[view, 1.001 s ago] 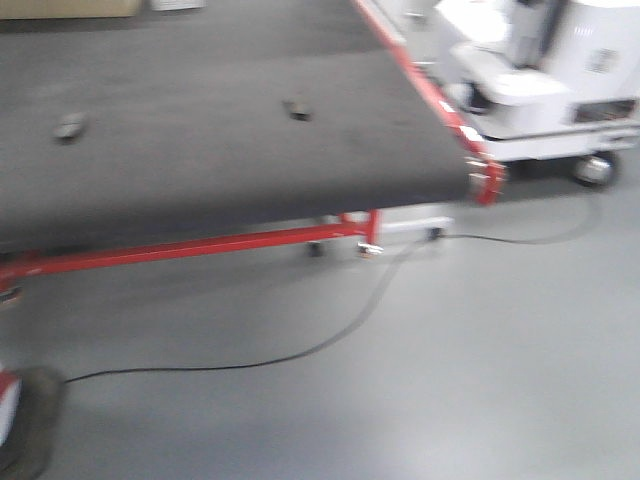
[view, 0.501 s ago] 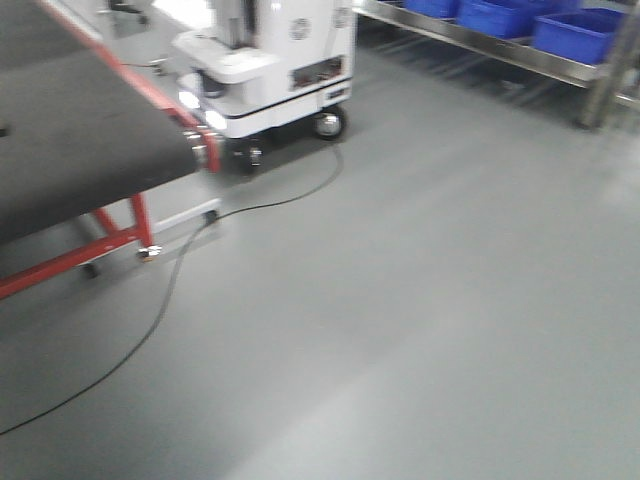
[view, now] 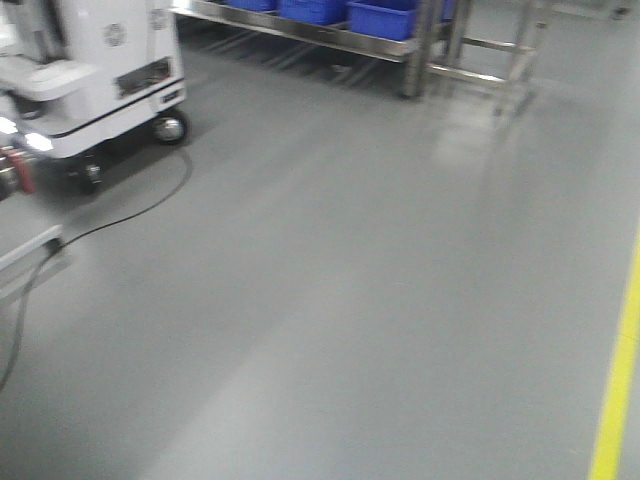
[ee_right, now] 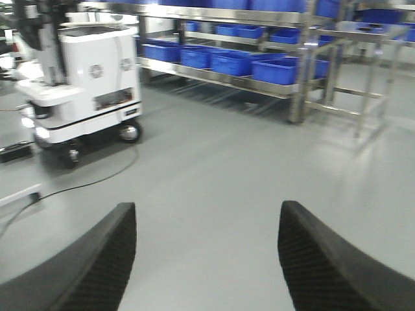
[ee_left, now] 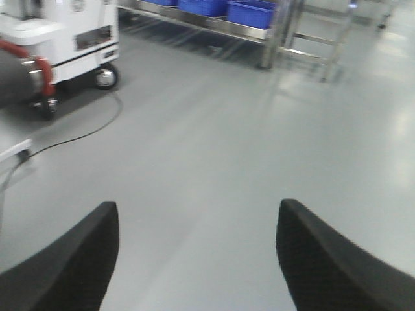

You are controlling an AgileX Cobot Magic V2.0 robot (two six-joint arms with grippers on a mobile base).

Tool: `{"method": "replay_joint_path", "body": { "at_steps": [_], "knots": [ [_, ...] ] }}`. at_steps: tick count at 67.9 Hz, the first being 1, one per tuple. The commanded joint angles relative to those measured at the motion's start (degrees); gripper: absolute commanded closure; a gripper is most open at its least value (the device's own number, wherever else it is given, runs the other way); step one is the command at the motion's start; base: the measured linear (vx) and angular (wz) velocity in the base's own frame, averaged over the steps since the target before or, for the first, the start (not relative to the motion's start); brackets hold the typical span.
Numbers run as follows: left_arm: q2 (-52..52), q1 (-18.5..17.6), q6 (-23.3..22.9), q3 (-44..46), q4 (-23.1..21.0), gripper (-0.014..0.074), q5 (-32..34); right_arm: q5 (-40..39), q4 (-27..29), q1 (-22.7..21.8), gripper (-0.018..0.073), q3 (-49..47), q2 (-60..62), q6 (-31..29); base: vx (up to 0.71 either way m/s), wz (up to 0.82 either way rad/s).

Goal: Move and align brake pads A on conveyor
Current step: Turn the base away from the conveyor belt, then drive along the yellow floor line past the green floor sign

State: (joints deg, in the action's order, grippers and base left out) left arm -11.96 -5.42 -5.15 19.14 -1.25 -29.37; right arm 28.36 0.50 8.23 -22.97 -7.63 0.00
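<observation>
No brake pads A show in any view. Of the conveyor [ee_left: 11, 76] only the dark end with its red corner shows, at the far left of the left wrist view; a red bit of the conveyor [view: 22, 170] also sits at the front view's left edge. My left gripper [ee_left: 198, 217] hangs open over bare grey floor, with nothing between its black fingers [ee_left: 78, 259]. My right gripper [ee_right: 207, 217] is open too, also over floor, and holds nothing.
A white mobile robot [view: 100, 70] stands at the left beside the conveyor end, with a black cable [view: 130, 205] trailing across the floor. A steel rack with blue bins [ee_right: 233, 65] lines the back. A yellow floor line [view: 620, 380] runs at the right.
The front view has swung to the right. The conveyor top with two pads on it has slid out of frame to the left, and open floor and the rack have come in.
</observation>
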Motion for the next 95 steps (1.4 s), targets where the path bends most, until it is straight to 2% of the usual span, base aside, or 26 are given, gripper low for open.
{"method": "replay_joint_path", "body": {
  "at_steps": [1, 55, 74, 95],
  "knots": [
    [-0.7, -0.2, -0.3, 1.5, -0.4, 0.0094, 4.3, -4.3, -0.5, -0.1, 0.0106, -1.3, -0.8, 0.0, -0.07, -0.72],
    [-0.7, -0.2, -0.3, 1.5, -0.4, 0.0094, 4.3, -4.3, -0.5, -0.2, 0.0106, -1.3, -0.8, 0.0, -0.05, -0.96],
    [-0.7, -0.2, -0.3, 1.5, -0.4, 0.0094, 4.3, -4.4, -0.5, -0.2, 0.0106, -1.3, -0.8, 0.0, 0.07, -0.44],
    [-0.7, -0.2, -0.3, 1.5, -0.4, 0.0094, 4.3, -4.4, -0.5, -0.2, 0.0106, -1.3, -0.8, 0.0, 0.17, -0.08]
  ]
}}
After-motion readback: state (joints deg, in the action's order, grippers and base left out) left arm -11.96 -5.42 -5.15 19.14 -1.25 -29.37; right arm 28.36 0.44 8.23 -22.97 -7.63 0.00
